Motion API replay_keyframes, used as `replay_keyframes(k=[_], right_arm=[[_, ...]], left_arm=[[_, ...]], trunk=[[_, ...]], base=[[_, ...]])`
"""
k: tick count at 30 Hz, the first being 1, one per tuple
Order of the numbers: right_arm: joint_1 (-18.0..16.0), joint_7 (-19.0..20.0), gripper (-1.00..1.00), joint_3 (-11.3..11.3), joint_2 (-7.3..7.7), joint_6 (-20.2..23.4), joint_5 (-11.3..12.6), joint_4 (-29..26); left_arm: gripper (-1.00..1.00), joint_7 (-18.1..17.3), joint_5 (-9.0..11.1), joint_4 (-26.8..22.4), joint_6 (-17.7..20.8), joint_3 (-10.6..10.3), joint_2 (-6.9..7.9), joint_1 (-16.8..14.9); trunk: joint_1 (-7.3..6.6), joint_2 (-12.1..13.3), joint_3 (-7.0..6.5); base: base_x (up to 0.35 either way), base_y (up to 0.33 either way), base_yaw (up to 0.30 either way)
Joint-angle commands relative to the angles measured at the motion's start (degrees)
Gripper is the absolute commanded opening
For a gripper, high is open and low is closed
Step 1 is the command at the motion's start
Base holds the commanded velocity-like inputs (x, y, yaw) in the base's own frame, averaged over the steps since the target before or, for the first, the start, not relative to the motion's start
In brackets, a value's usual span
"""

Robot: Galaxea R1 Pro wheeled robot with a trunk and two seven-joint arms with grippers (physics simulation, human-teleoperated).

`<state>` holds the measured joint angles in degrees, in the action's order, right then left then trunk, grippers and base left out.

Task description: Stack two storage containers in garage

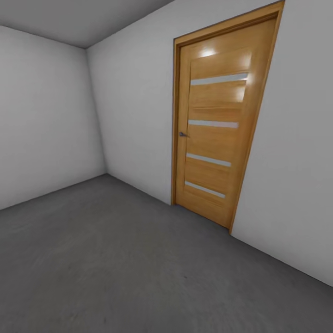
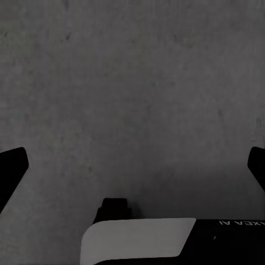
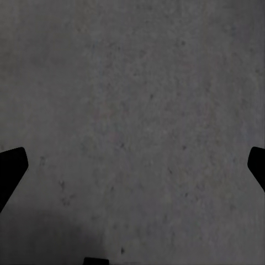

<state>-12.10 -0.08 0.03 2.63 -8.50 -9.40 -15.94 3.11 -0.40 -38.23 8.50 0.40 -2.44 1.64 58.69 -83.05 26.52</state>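
Observation:
I am in the garage, a bare room with white walls and a dark grey concrete floor (image 1: 115, 259). The storage containers are out of view. My left gripper (image 2: 132, 165) hangs open over the floor (image 2: 132, 83), its two dark fingertips (image 2: 12, 165) far apart with nothing between them. My right gripper (image 3: 132, 165) is open too, above speckled concrete (image 3: 143, 99), with an empty gap between its fingertips (image 3: 11, 165).
A shut wooden door (image 1: 217, 125) with pale horizontal strips and a small handle (image 1: 183, 134) stands in the white wall (image 1: 134, 111) ahead on the right. Another white wall (image 1: 41, 115) closes the left side. A white and black part of the robot (image 2: 138, 240) shows in the left wrist view.

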Motion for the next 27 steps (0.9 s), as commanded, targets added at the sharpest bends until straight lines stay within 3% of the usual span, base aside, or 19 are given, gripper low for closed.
replay_keyframes(k=[1,20,27], right_arm=[[0.0,0.0,1.0,0.0,0.01,-0.2,-0.4,0.0],[0.0,0.0,1.0,0.0,0.01,-0.2,-0.4,0.0],[0.0,0.0,1.0,0.0,0.01,-0.2,-0.4,0.0]], left_arm=[[1.0,0.1,0.0,-0.2,0.4,0.0,-0.03,0.0],[1.0,0.2,-0.1,-0.2,0.3,0.1,-0.1,0.0],[1.0,0.2,0.0,0.5,-1.9,0.4,0.07,0.0]], trunk=[[0.04,0.0,0.05],[0.04,0.0,0.05],[0.04,0.0,0.05]], base=[[0.32,0.096,0.0],[0.32,0.096,0.0],[0.321,0.096,0.0]])
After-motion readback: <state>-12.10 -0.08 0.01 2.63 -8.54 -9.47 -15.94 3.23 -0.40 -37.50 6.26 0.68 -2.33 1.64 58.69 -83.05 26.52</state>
